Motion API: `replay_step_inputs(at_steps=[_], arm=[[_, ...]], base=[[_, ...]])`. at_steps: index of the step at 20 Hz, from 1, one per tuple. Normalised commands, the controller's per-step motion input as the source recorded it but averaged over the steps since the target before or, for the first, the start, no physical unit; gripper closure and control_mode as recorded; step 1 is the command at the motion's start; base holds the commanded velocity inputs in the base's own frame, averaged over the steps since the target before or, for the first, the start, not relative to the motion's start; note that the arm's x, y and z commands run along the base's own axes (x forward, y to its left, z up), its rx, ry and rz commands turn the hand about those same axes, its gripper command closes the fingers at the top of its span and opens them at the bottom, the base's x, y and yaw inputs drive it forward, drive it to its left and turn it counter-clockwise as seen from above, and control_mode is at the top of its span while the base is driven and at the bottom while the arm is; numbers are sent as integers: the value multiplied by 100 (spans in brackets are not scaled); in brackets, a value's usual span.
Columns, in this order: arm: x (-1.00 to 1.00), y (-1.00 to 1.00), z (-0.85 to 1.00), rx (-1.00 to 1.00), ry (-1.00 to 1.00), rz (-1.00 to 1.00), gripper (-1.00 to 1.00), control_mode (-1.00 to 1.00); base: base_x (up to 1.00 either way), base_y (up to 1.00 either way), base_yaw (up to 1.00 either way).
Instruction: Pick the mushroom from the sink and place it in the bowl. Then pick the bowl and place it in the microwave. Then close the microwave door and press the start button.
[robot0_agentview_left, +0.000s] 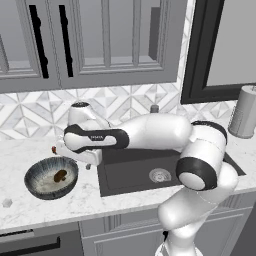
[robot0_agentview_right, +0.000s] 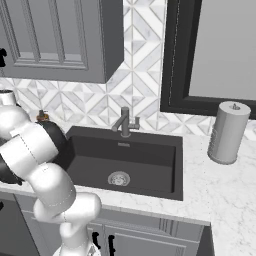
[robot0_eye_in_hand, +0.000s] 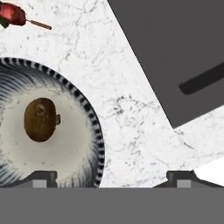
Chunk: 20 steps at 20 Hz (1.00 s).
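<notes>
The bowl (robot0_agentview_left: 35, 172) stands on the marble counter left of the sink (robot0_agentview_left: 130, 172), dark streaked outside and pale inside. The brown mushroom (robot0_agentview_left: 60, 175) lies inside it, loose on the bottom (robot0_eye_in_hand: 40, 119). My gripper (robot0_agentview_left: 86, 162) hovers just right of the bowl, above the counter strip between the bowl and the sink. In the hand view my gripper (robot0_eye_in_hand: 111, 179) is open wide with nothing between its fingers, and the left fingertip (robot0_eye_in_hand: 41, 177) is over the bowl's rim (robot0_eye_in_hand: 97, 131). The sink basin (robot0_agentview_right: 145, 155) holds nothing but its drain (robot0_agentview_right: 119, 178). The microwave and its door are out of view.
A small red item with a stem (robot0_eye_in_hand: 13, 15) lies on the counter behind the bowl. The faucet (robot0_agentview_right: 125, 122) stands behind the sink, a paper towel roll (robot0_agentview_right: 227, 132) to its right. A tiny grey lump (robot0_agentview_left: 7, 202) sits near the counter's front edge.
</notes>
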Motion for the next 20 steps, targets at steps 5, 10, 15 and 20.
replay_step_inputs(at_steps=[5, 10, 15, 20], arm=[[18, -1, -8, 0, 0, 10, -100, -100], [32, 0, -8, 0, 0, 10, -100, -100], [39, 21, -24, 0, 0, 4, -100, -100], [24, 25, -33, 0, 0, 1, -100, -100]], base=[[0, 0, 0], [0, 0, 0], [0, 0, 0], [0, 0, 0]])
